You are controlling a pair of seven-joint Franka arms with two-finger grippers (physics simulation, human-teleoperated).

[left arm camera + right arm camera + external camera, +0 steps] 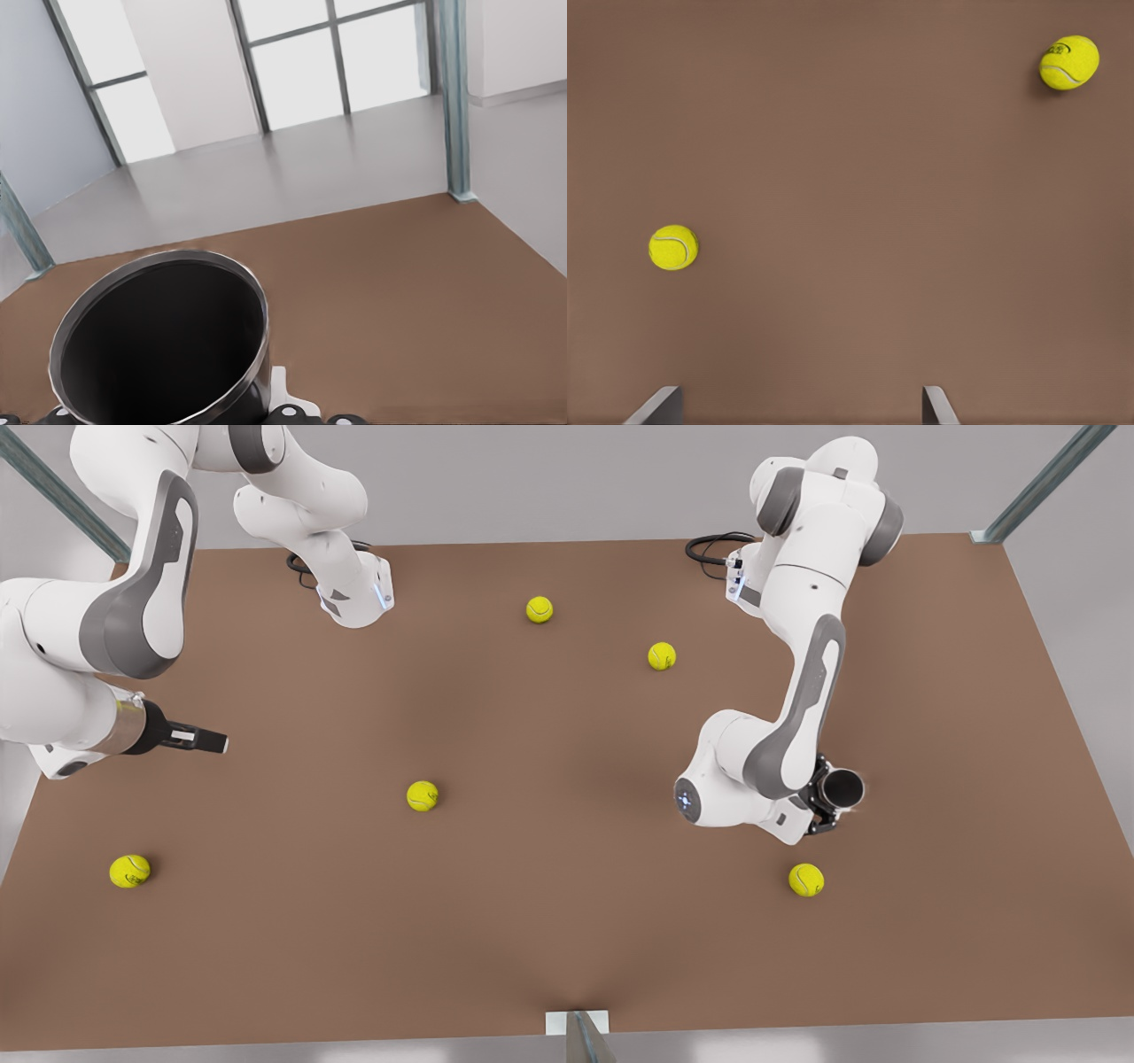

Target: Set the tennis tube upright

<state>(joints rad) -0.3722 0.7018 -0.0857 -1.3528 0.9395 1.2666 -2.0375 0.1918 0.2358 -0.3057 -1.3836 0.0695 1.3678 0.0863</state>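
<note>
The tennis tube (843, 786) is a grey cylinder, seen from above on the front view's right with its dark open mouth facing up. My left gripper (820, 811) is shut on its side, low on that arm. In the left wrist view the tennis tube (164, 341) looms close, with a light rim around a hollow black inside. My right gripper (202, 739) hangs over the table at the front view's left and waits. Its fingertips (657, 404) stand wide apart with nothing between them, so it is open.
Several yellow-green tennis balls lie scattered on the brown table (549, 921): one (806, 880) close to the tube, one (423, 795) mid-table, one (130, 871) front left, and two (539, 609) at the back. Metal frame posts (456, 97) stand at the table's corners.
</note>
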